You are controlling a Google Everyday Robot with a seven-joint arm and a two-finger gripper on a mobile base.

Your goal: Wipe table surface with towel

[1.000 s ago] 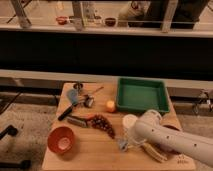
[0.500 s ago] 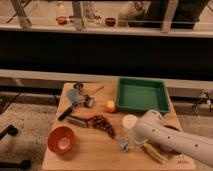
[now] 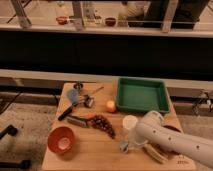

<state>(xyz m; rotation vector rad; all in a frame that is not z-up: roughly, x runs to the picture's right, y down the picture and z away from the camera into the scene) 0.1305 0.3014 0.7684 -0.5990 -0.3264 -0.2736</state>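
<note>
**At the near edge: grip held, hardly any sweep**

From the orange bowl point(image 3: 62, 140) at left across to the white cup point(image 3: 130, 121), the table surface point(image 3: 85, 157) lay unchanged. Just below the cup, my gripper point(image 3: 127, 145) stayed pressed together on the towel point(image 3: 123, 146), barely shifted over the last second. I judged the wiping scarcely advanced. The green tray point(image 3: 142, 95) sat behind. No writing was readable.

Dim, warm cast; brighter along top edge; soft blur throughout.
</note>
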